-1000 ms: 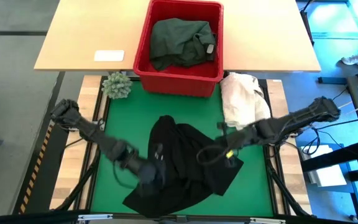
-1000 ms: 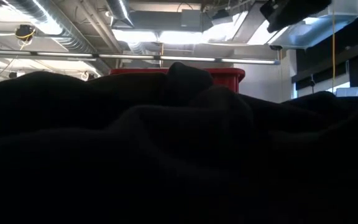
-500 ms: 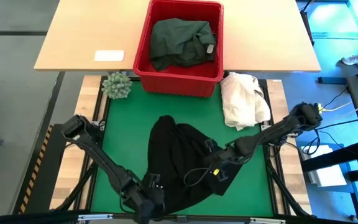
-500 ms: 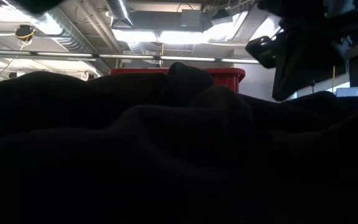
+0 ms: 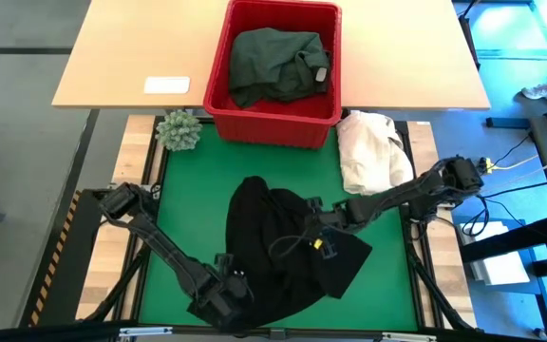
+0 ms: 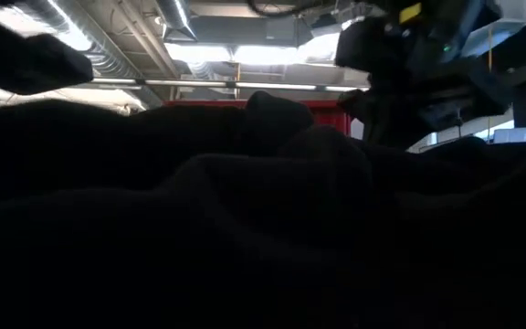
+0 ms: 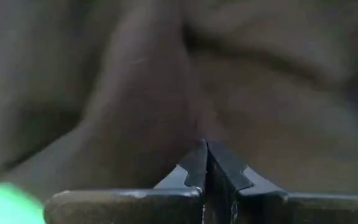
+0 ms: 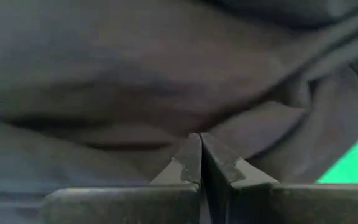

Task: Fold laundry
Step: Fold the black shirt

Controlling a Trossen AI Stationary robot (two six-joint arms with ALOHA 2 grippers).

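A pale wooden table [image 5: 141,47] stands past the green mat [image 5: 198,180] on grey floor [image 5: 17,142] — overhead, bright ceiling lights [image 6: 245,53] and silver ducts [image 6: 99,46].

Two dark garments are showing: one black garment [image 5: 283,252] is lying spread on the green mat [image 5: 198,180], and one dark green garment [image 5: 275,62] is sitting in the single red basket [image 5: 218,90]. One cream-white cloth heap [image 5: 370,150] is lying beside that basket. One small spiky green plant [image 5: 179,130] is standing at the mat's corner, and one white card [image 5: 167,85] is resting on the one wooden table [image 5: 131,52]. Two arms are reaching in, each carrying one claw: left claw [image 5: 228,296], right claw [image 5: 304,236].
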